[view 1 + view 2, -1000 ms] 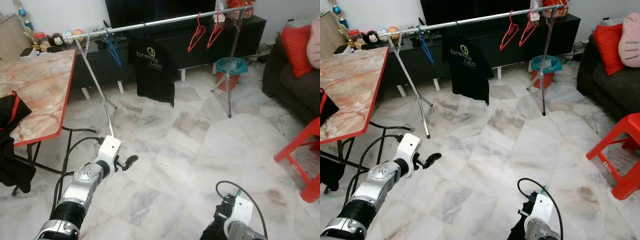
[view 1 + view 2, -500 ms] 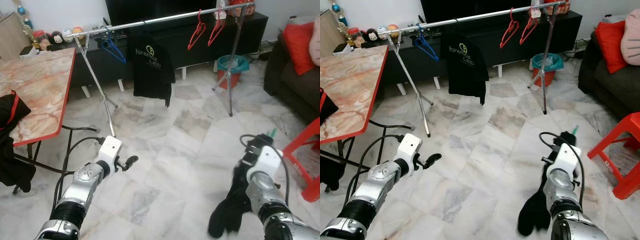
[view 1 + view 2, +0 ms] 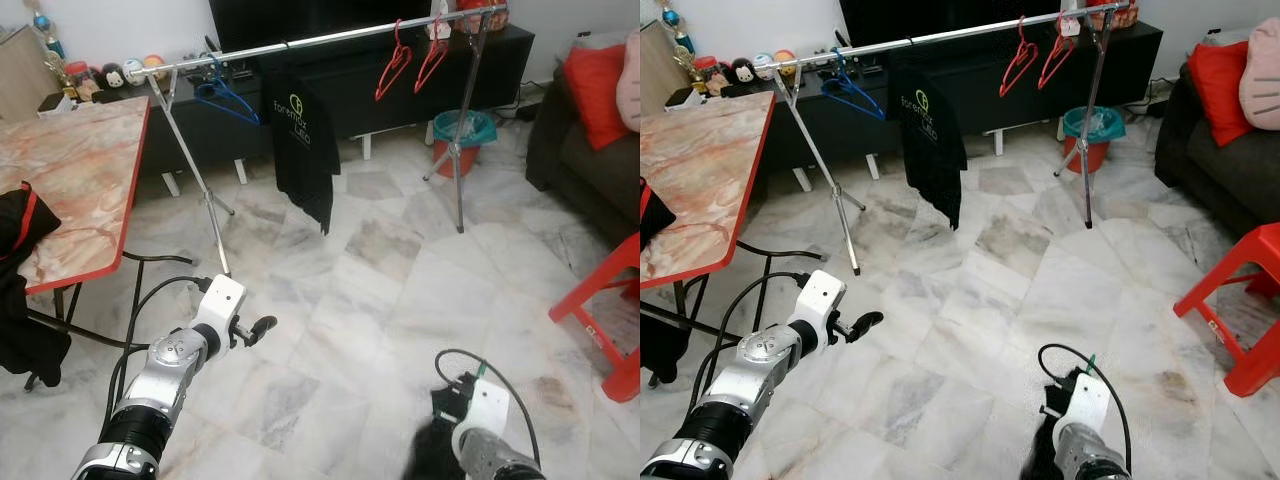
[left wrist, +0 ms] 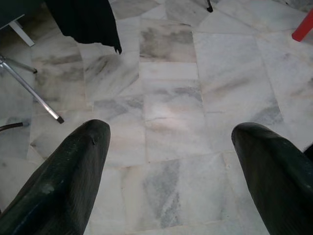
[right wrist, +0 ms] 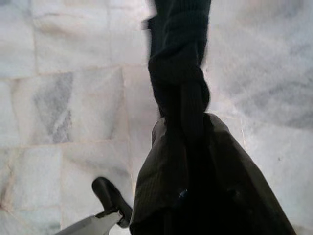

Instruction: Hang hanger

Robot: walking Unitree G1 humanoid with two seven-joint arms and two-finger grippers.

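The right tool [image 5: 195,196] is closed on the dark garment [image 5: 181,98] it carries.

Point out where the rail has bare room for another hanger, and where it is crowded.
The rail is bare between the black shirt and the red hangers. The blue hanger and shirt crowd its left end; the red hangers crowd the right.

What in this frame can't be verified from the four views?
- Right gripper: right wrist view, fingers closed on the dark garment.
- Any hanger inside that garment: hidden by its folds; head views cut it at the bottom edge.
- Black shirt on the rail: its hanger is covered by the collar.
- Left gripper: open, empty.
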